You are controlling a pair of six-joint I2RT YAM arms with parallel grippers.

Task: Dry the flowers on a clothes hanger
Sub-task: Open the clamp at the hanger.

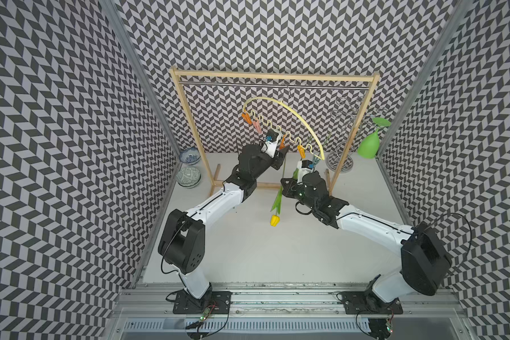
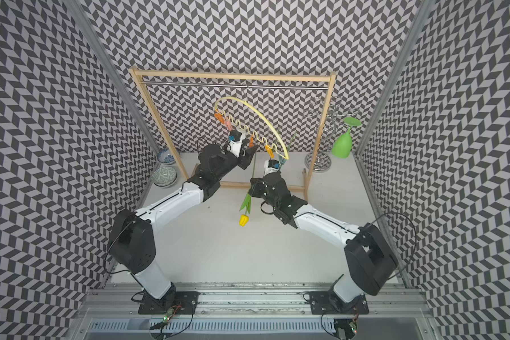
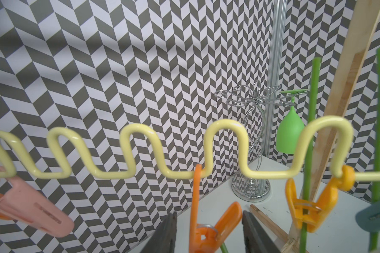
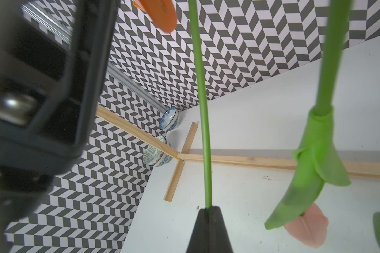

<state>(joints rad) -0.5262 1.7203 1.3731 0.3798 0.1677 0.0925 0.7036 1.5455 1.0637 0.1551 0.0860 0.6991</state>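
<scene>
I'm watching the white table point(image 1: 248, 250) carrying a wooden rack point(image 1: 273, 76) across its far part. A blue-rimmed bowl point(image 1: 189, 155) and a green-patterned bowl point(image 1: 189, 176) are sitting far left. A wire stand point(image 1: 339, 162) is standing far right.

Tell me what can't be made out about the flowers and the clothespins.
- Pink blooms: the right arm hides them in both top views; the right wrist view shows only one.
- Orange clothespin: its biting end is cut off by the left wrist view's edge.
- Blue clothespin: blurred, cut off at the same view's edge.
</scene>
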